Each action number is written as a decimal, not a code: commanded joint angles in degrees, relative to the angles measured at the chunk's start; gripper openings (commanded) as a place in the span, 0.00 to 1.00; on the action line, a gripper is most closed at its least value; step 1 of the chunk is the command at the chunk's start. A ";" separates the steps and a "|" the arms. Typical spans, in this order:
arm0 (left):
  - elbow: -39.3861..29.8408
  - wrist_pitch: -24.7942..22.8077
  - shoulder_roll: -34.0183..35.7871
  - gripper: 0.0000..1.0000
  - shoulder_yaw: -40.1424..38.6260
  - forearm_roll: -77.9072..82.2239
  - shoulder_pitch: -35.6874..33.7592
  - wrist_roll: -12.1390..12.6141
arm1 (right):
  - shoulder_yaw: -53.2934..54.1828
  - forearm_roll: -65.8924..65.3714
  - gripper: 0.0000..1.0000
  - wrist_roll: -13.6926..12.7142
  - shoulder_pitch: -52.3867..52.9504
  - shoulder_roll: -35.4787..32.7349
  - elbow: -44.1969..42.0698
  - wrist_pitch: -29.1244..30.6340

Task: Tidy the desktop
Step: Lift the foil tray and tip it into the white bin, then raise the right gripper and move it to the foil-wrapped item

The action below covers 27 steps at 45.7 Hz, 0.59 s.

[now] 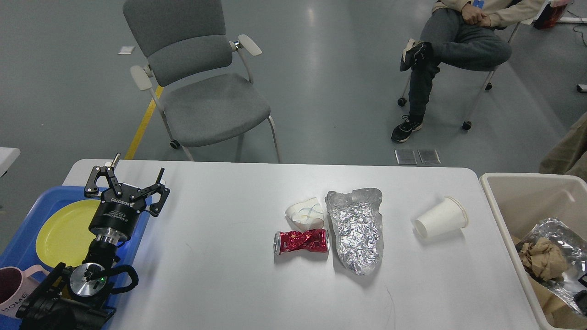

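On the white desktop point(220, 275) lie a crushed red can point(301, 241), a crumpled white cup point(305, 213) just behind it, and a flattened silver foil bag point(357, 229) to their right. A white paper cup point(441, 218) lies on its side further right. My left gripper point(130, 178) stands open and empty at the desktop's left end, over the tray's edge. At the right edge, small dark parts point(582, 279) show beside a foil wrapper with brown paper point(550, 256) inside the bin; the fingers cannot be made out.
A blue tray point(25, 220) at the left holds a yellow plate point(59, 233) and a pink mug point(11, 286). The beige bin point(504, 220) stands against the right end. A grey chair point(206, 101) and a seated person point(458, 41) are beyond the far edge.
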 commanded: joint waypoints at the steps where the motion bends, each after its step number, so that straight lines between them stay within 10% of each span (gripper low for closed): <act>1: 0.00 0.00 0.00 0.96 0.00 0.00 0.00 0.00 | 0.21 0.00 0.00 -0.03 -0.38 1.35 0.33 0.02; 14: 0.00 0.00 0.00 0.96 0.00 0.00 0.00 0.00 | 0.12 0.00 0.00 0.06 -0.38 2.58 0.77 0.02; 19: 0.00 0.00 0.00 0.96 0.00 0.00 0.00 0.00 | -0.05 0.00 0.67 0.15 -0.20 2.50 0.68 -0.42; 24: 0.00 0.00 0.00 0.96 0.00 0.00 0.00 0.00 | -0.14 0.00 1.00 0.32 0.06 2.41 0.77 -0.42; 27: 0.00 0.00 0.08 0.96 0.00 0.00 0.00 0.00 | -0.05 0.00 1.00 0.24 0.33 2.41 0.86 -0.42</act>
